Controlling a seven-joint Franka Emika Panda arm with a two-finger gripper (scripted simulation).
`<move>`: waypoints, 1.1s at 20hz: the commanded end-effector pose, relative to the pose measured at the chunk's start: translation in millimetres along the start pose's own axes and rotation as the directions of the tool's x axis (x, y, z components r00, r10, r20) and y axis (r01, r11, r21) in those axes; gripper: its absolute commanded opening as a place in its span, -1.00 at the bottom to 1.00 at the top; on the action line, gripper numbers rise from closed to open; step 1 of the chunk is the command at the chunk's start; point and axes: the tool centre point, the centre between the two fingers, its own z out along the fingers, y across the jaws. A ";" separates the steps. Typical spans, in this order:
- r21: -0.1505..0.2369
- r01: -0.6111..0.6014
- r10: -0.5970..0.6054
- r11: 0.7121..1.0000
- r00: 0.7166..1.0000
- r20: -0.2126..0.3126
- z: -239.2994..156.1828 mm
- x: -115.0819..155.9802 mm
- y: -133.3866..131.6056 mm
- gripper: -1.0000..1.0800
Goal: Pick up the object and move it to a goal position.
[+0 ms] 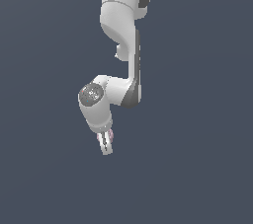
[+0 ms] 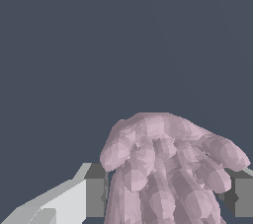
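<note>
The object (image 2: 163,159) is a dusty-pink, knobbly lump that fills the near part of the wrist view and sits between the two grey fingers (image 2: 96,191). My gripper (image 2: 168,193) is shut on it. In the exterior view the gripper (image 1: 105,149) points down below the white wrist, and only small pink bits of the object (image 1: 111,134) show beside the fingers. It appears held off the dark ground, though the height cannot be read. No goal marker shows in either view.
Only a plain dark blue-grey surface (image 1: 197,168) lies all around. The white arm links (image 1: 121,25) hang down from the top of the exterior view.
</note>
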 end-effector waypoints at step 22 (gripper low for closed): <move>0.001 0.000 0.000 1.000 1.000 0.001 -39.7 44.4 101.3 -1.00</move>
